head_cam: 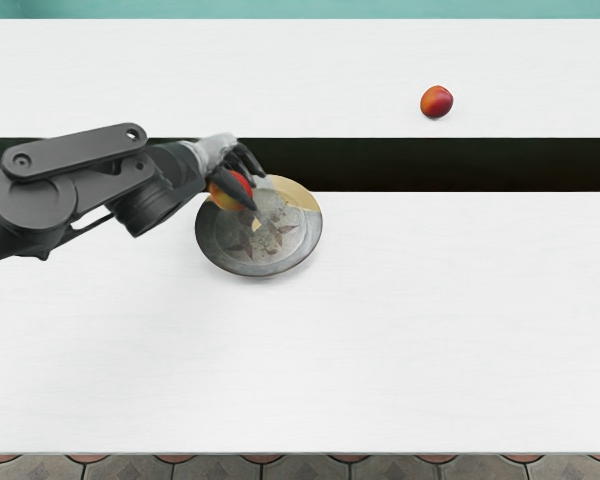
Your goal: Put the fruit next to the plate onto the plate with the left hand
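Head view: the left arm, dark grey, comes in from the left edge of the frame and reaches rightward to the middle left. Its left hand sits at the upper left rim of the plate, with the dark fingers curled down and closed around a red and orange fruit. The fruit shows just under the fingers, over the plate's upper left edge; whether it touches the plate cannot be told. The plate is round and grey with a yellowish patch at its upper right, and it lies on the near white tabletop, left of centre, close to that tabletop's back edge. Behind it a dark gap runs across the frame. Beyond the gap is a far tabletop, also white, and on it in the upper right lies a second fruit, well apart from the plate and the hand. A strip of tiled floor shows along the bottom edge.
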Controlling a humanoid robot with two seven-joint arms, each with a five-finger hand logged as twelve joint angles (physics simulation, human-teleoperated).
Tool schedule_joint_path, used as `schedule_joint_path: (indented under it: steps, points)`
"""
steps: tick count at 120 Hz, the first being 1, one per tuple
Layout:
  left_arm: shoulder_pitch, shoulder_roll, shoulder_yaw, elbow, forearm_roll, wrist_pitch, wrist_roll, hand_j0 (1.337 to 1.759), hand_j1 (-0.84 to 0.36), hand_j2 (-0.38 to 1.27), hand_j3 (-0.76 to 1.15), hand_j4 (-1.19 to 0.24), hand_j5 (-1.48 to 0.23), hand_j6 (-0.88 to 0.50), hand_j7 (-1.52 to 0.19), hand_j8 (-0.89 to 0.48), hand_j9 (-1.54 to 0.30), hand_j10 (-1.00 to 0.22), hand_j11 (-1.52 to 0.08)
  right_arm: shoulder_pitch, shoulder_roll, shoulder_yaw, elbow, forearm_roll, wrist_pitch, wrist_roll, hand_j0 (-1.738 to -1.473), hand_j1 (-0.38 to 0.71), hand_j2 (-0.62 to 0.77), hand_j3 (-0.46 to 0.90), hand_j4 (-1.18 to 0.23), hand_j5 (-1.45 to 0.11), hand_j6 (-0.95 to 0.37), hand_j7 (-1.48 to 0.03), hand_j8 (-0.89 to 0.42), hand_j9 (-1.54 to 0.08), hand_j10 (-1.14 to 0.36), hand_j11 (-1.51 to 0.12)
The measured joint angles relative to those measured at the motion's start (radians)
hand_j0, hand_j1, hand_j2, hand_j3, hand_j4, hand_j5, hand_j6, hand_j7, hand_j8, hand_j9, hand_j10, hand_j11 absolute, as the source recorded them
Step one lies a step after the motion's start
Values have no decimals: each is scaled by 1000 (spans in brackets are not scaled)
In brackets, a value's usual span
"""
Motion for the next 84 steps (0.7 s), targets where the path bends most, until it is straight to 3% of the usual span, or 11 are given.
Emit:
schedule_joint_path:
  steps: [16,32,58,84]
  points:
    - [-13,-11,20,-2,2,-21,-1,1654,-92,119,0,-439,-599,-441,-604,-310,-609,-336,-595,0,0,0,0,0,0,0,-1658,-327,-4,0,-18,-24,-18,-24,-18,-24,-18,-24]
    - [-13,3,9,-17,0,-42,-1,1656,31,78,0,-303,-409,-305,-411,-237,-414,-250,-407,0,0,0,0,0,0,0,-1658,-327,-4,0,-18,-24,-18,-24,-18,-24,-18,-24]
    - [-9,111,-70,-31,-58,-134,-1,1657,117,48,0,-208,-274,-209,-275,-186,-276,-189,-273,0,0,0,0,0,0,0,-1658,-327,-4,0,-18,-24,-18,-24,-18,-24,-18,-24]
    - [8,336,-197,-34,-242,-483,-1,1658,145,38,0,-177,-230,-178,-230,-169,-230,-170,-229,0,0,0,0,0,0,0,-1658,-327,-4,0,-18,-24,-18,-24,-18,-24,-18,-24]
